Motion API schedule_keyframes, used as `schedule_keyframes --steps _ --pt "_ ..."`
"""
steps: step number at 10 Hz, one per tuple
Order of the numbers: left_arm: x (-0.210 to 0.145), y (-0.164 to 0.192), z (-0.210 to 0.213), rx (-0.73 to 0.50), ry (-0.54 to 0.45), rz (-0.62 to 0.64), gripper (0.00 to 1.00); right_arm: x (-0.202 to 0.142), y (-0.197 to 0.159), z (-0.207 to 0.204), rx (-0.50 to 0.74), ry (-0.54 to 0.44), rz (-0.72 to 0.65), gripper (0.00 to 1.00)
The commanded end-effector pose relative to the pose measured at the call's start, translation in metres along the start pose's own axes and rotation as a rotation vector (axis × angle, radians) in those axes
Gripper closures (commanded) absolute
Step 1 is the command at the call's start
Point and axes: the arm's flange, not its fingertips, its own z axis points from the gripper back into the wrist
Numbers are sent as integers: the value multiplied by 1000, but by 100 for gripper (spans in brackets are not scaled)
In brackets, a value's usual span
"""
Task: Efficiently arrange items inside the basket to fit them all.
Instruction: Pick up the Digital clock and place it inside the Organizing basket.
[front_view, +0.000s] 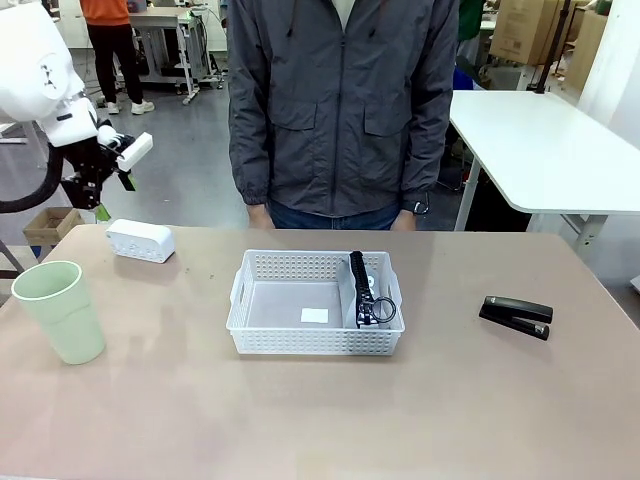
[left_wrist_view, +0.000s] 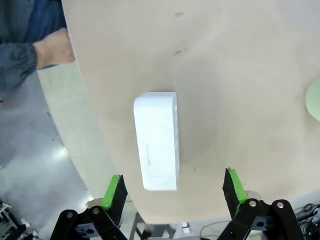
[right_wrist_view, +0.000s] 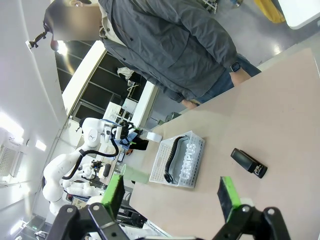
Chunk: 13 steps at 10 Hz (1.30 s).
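Grey glossy floor (front_view: 190, 170), white side table (front_view: 545, 140), cardboard boxes (front_view: 522, 28), cluttered workbench (front_view: 165, 25) behind

Left tool (left_wrist_view: 175, 182) aloft, jaws wide (green pads (left_wrist_view: 114, 190) well apart); right tool (right_wrist_view: 172, 192) likewise wide, high up.

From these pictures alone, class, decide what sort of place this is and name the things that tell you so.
Probably a robotics lab or workshop: a white robot arm stands at the table, a white workbench sits behind, and cardboard boxes stand beyond it.
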Motion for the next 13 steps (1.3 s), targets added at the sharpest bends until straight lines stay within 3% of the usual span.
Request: schedule_keyframes --steps 1,4,8,13 --pt "-3 17 -23 -1 -4 3 0 3 0 -1 21 -19 27 0" --pt "0 20 -44 60 53 1 0 3 0 -1 21 -19 27 0" --pt "-10 31 -74 -72 92 -22 0 3 0 -1 21 -19 27 0" --pt "-20 41 -106 -138 58 -19 0 3 0 -1 21 -19 27 0"
